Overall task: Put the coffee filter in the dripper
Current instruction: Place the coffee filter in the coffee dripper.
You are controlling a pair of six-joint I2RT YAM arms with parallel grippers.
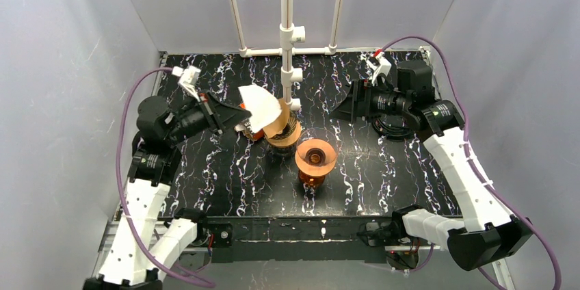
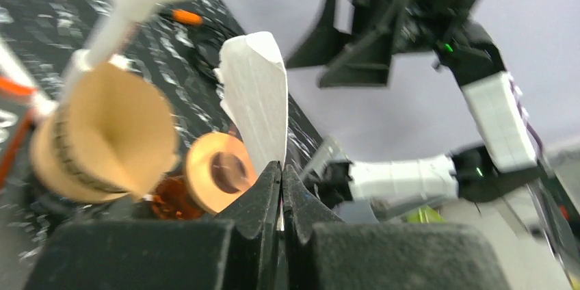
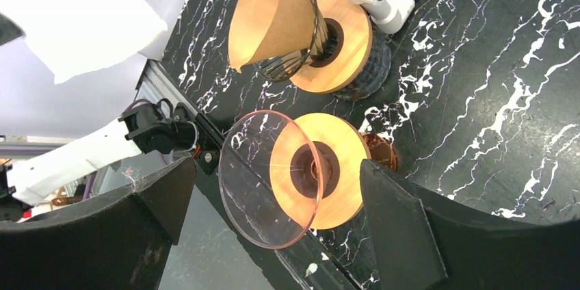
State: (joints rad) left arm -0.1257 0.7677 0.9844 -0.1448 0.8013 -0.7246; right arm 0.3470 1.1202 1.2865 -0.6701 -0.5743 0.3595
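Note:
My left gripper (image 1: 245, 119) is shut on the lower edge of a white paper coffee filter (image 1: 262, 107) and holds it in the air, left of and behind the dripper. The dripper (image 1: 315, 158) is a clear orange glass cone with a wooden collar, standing upright mid-table with nothing in it. In the left wrist view the filter (image 2: 256, 98) rises from the closed gripper (image 2: 280, 168), with the dripper (image 2: 219, 170) beyond. My right gripper (image 1: 344, 107) is open and empty, behind and right of the dripper. In its own view the gripper (image 3: 277, 170) frames the dripper (image 3: 294, 174) from a distance, and the white filter (image 3: 75, 16) shows at the upper left.
A second stand with a wooden collar holds brown paper filters (image 1: 282, 126), just left of and behind the dripper, close under the white filter. A white pipe post (image 1: 291, 37) rises behind it. Grey walls enclose the black marbled table (image 1: 397, 174).

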